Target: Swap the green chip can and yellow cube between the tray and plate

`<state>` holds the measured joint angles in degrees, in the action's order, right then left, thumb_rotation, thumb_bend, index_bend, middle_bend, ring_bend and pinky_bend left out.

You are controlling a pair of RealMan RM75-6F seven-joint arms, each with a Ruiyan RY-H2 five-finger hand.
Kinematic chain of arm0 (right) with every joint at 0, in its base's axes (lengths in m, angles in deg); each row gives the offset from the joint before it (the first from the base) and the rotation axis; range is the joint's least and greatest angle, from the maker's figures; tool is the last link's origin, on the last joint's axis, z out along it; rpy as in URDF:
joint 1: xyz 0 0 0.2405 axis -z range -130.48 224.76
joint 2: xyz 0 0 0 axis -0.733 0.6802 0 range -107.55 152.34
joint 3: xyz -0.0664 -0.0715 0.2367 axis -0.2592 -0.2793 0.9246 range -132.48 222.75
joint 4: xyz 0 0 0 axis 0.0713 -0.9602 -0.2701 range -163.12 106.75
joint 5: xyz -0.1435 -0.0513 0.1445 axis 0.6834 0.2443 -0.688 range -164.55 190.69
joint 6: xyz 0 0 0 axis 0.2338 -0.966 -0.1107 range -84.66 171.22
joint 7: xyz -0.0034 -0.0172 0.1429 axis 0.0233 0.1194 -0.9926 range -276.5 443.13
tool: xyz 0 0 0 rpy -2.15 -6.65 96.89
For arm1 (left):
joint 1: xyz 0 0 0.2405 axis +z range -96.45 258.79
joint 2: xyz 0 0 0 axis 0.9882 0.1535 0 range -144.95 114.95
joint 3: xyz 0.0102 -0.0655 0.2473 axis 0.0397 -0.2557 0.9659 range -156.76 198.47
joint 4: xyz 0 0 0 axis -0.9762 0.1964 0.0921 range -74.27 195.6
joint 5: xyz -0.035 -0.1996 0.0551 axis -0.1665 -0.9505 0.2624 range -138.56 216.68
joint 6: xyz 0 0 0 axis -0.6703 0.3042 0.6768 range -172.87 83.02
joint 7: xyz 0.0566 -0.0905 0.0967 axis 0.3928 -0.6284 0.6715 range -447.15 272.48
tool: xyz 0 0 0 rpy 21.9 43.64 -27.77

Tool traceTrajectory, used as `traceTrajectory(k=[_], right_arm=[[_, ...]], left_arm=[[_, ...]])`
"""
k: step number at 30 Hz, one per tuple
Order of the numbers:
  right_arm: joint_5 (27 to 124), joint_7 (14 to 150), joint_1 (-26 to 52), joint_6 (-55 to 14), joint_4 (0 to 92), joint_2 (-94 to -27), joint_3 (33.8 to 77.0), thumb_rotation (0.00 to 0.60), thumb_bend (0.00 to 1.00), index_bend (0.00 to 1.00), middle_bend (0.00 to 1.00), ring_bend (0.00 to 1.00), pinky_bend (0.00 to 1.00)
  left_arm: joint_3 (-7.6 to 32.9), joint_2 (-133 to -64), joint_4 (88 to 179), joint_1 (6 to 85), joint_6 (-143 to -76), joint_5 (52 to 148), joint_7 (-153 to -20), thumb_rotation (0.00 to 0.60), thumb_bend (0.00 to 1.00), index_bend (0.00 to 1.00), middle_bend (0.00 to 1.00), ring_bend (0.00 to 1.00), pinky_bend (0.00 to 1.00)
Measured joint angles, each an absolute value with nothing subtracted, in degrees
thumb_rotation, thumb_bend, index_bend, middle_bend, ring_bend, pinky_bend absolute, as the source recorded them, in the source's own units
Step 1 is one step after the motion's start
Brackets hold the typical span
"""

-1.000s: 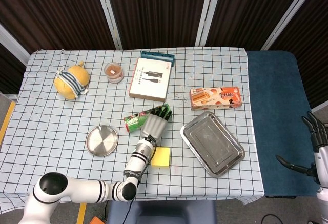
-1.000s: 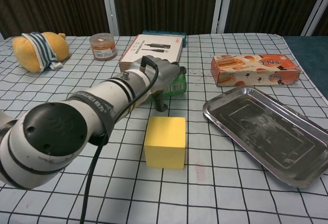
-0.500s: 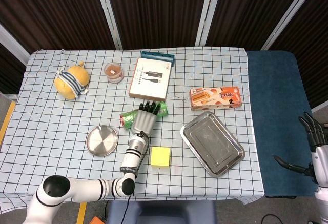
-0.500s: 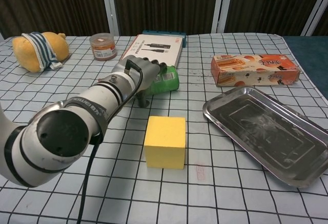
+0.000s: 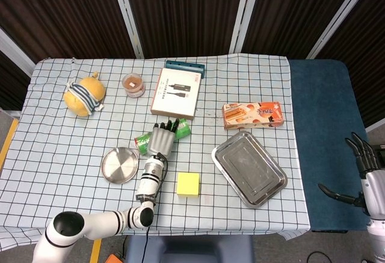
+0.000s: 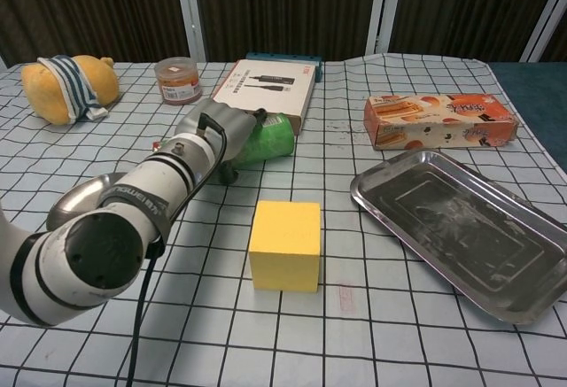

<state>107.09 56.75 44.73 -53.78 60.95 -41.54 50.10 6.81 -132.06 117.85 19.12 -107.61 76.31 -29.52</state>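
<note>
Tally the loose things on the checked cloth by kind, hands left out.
Boxes: 3, white box, blue box, snack box
Metal dishes: 2, plate, tray
Cans: 1, green can
Cubes: 1, yellow cube
Jars: 1, jar
Plush toys: 1, plush toy
Total: 9

tray (image 5: pixel 272 189) bare, white box (image 5: pixel 175 92) behind can (image 5: pixel 180 129)
</note>
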Motion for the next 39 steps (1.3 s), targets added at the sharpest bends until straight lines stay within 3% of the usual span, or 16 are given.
traceTrajectory(k=[5,10,14,17,24,33,39], right_arm=[[107.0,56.9,44.6,-53.6,61.0,-41.5,50.0,0.6,0.01,0.0,0.0,0.0,0.0],[107.0,57.1,44.5,-53.3,61.0,-41.5,50.0,0.6,0.01,0.0,0.0,0.0,0.0],[107.0,57.2,44.4,-53.0,61.1,-41.5,49.9,0.6,0.01,0.0,0.0,0.0,0.0],[107.1,57.3,44.4,-53.1,61.2,-41.5,49.8,0.6,0.01,0.0,0.0,0.0,0.0],[107.2,57.7,44.3,-52.8,61.4,-41.5,49.7,0.6,0.01,0.0,0.0,0.0,0.0],[107.5,58.7,44.0,-52.3,61.7,-41.7,49.4,0.6,0.01,0.0,0.0,0.0,0.0],[107.7,59.4,43.9,-52.2,61.7,-42.0,49.2,0.6,0.01,0.0,0.0,0.0,0.0]], left_arm=[[7.6,-132.8,115.6,20.1,-107.2,80.5,-32.6,0.6,0.5,0.04,0.38,0.5,0.69],[8.3,-133.8,113.2,20.8,-108.0,85.6,-35.9,0.6,0.64,0.31,0.58,0.66,0.84],[8.7,-133.7,112.6,21.6,-110.0,90.1,-38.7,0.6,0.72,0.43,0.63,0.7,0.88],[8.9,-132.6,114.2,22.6,-111.9,93.1,-40.5,0.6,0.76,0.49,0.64,0.7,0.89],[10.8,-124.9,126.1,27.2,-116.3,97.6,-42.5,0.6,0.76,0.55,0.66,0.72,0.89],[16.6,-109.0,146.1,37.4,-120.4,98.6,-41.5,0.6,0.74,0.56,0.66,0.71,0.89],[20.5,-105.2,152.1,43.6,-123.0,98.5,-40.9,0.6,0.65,0.51,0.59,0.64,0.85]])
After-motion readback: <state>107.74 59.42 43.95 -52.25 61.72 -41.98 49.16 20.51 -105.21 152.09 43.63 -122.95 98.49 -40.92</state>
